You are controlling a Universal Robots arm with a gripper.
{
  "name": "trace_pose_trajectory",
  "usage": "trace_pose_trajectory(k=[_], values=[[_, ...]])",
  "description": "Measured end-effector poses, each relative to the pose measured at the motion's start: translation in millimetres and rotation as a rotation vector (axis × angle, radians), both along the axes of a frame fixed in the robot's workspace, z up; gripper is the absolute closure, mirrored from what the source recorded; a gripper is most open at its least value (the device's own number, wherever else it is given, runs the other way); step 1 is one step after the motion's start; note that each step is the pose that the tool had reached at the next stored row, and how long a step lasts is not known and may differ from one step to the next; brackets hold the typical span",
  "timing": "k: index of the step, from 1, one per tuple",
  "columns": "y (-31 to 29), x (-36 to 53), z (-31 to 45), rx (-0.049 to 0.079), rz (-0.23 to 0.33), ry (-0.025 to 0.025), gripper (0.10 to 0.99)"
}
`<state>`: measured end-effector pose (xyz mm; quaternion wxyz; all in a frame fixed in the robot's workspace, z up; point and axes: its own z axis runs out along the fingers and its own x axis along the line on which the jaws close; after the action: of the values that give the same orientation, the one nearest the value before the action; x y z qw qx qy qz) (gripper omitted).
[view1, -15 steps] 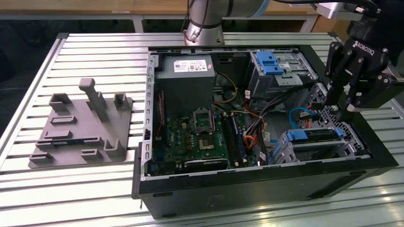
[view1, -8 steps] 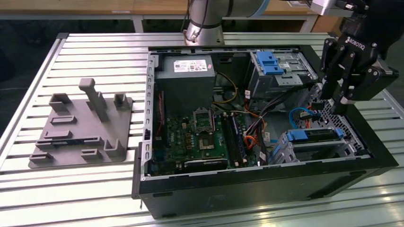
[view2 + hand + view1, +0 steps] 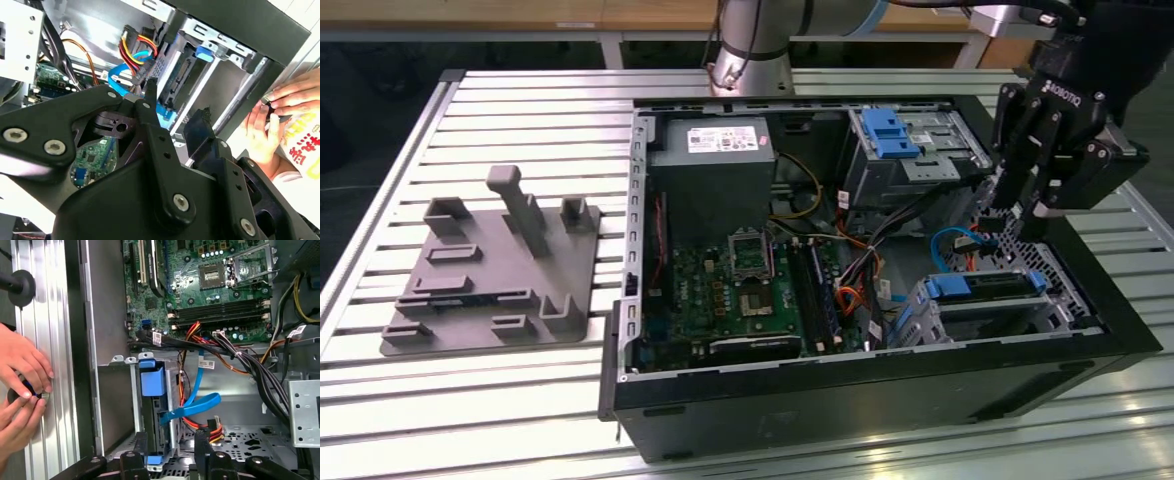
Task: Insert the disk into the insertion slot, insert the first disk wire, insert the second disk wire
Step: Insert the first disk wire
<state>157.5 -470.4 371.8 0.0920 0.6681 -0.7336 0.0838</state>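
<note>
As the pincer (image 3: 1023,222) points down into the open computer case (image 3: 854,400), its black fingers (image 3: 140,440) stand apart, released and clasping nothing. In the exterior view the arm comes in from above at the exterior view's right, with the wrist near upright and slightly tilted. Its base column (image 3: 750,45) rises at the far edge of the bench (image 3: 520,120).

Just below the fingertips sits the disk (image 3: 991,284), already pushed into the insertion slot (image 3: 921,325), with its blue carrier frame showing at the end. A flat blue cable (image 3: 192,407) curls just beside the pincer. A bundle of red, yellow and black wires (image 3: 137,47) ends at a dark plug near one fingertip. Whether either is plugged into the disk cannot be told.

Farther from the pincer lies the green motherboard (image 3: 734,290). Outside the case wall, a person's hands (image 3: 22,385) pinch a small dark object over the bench. Well apart from the pincer, a grey fixture plate (image 3: 494,270) rests on the bench.
</note>
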Motion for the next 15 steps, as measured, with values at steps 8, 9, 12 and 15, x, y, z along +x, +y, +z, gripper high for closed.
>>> trace_pose_trajectory(k=[8, 9, 12, 15], values=[[15.7, 0.5, -4.0, -0.015, 0.003, 0.0022, 0.588], [17.4, 0.4, -4.5, -0.024, 0.003, 0.0036, 0.588], [21.2, 0.9, -6.3, -0.048, 0.003, 0.0096, 0.588], [22.4, 5.2, -9.9, -0.053, 0.004, 0.0161, 0.588]])
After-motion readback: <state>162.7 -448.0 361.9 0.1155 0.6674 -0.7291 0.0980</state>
